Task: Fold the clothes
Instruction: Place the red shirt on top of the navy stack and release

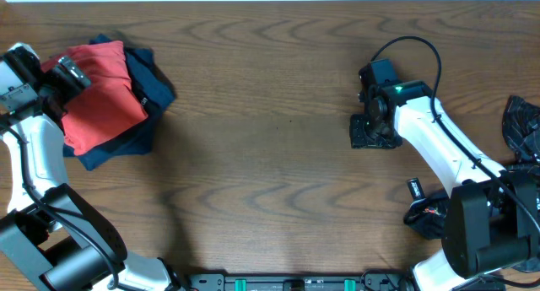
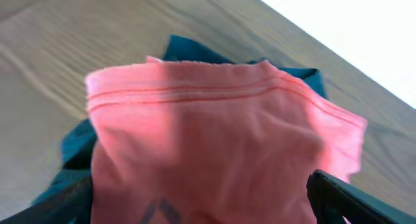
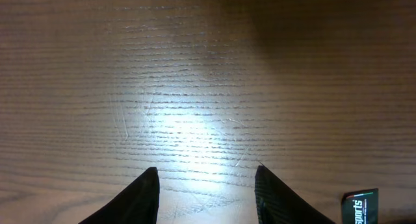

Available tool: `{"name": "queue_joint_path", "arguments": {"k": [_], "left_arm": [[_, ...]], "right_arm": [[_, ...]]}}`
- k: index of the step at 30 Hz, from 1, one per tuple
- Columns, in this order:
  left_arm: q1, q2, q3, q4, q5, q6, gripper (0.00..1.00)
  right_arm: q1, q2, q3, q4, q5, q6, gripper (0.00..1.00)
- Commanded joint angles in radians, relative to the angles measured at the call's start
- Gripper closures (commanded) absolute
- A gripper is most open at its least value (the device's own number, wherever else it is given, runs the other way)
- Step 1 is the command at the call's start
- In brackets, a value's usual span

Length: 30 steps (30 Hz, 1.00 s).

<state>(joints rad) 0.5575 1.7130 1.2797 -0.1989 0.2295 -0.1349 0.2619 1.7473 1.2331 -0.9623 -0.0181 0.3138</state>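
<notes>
1. The coral-red T-shirt (image 1: 101, 93) is being borne on top of a navy shirt (image 1: 152, 88) at the far left of the bench (image 1: 270, 156).
2. The left fingers (image 2: 351, 198) are being held over that T-shirt, gripping nothing.
3. The right fingers (image 3: 140, 201) are being held apart, gripping nothing, above bare wood, well apart from the pile.
4. A black garment (image 1: 523, 122) is being cut off by the right edge.
</notes>
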Motion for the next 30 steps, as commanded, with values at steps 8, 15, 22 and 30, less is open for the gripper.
{"name": "queue_joint_path", "arguments": {"k": [8,15,22,30], "left_arm": [[-0.020,-0.164,0.026,0.007,0.077,-0.010,0.02],[-0.063,-0.261,0.026,-0.070,-0.150,-0.056,0.02],[-0.235,-0.307,0.025,-0.141,0.007,-0.058,0.02],[-0.502,-0.248,0.025,-0.361,0.006,-0.043,0.02]], "right_arm": [[-0.008,-0.006,-0.004,-0.015,0.010,0.014,0.01],[-0.008,-0.006,-0.004,-0.018,0.010,0.006,0.01],[-0.007,-0.006,-0.004,0.000,-0.006,0.004,0.01],[-0.008,-0.006,-0.004,0.143,-0.062,0.003,0.01]]}}
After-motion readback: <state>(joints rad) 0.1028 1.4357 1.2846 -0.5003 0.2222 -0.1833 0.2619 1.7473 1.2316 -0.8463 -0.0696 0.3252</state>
